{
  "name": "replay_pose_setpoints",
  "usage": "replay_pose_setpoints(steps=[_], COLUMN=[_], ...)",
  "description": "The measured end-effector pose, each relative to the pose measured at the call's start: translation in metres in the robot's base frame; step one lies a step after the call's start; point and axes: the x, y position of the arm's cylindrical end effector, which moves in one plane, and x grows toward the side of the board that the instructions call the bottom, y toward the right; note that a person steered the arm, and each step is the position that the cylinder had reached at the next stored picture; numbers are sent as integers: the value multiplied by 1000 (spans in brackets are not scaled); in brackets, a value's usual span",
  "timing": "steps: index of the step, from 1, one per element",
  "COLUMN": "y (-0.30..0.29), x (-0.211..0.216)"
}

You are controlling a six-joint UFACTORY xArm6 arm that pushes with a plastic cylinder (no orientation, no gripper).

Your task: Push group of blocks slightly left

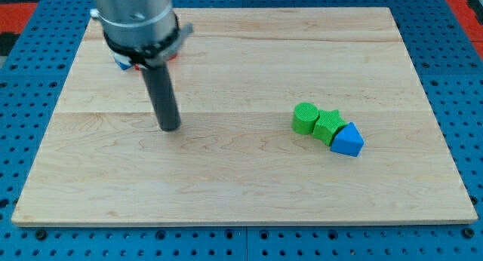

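A group of three blocks lies right of the board's middle: a green cylinder [305, 118], a green star [327, 127] touching its right side, and a blue triangle [347, 139] touching the star at the lower right. My tip [170, 128] rests on the wooden board [241, 185] far to the left of the group, about level with it. No block touches the tip.
Behind the arm's body at the view's top left, parts of a blue block [121, 63] and a red block [170, 56] show, mostly hidden. A blue pegboard [30, 102] surrounds the board.
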Motion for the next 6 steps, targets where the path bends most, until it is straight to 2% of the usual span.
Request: replay_pose_setpoints(steps=[2, 3, 6], y=[181, 261, 264], x=[87, 78, 26])
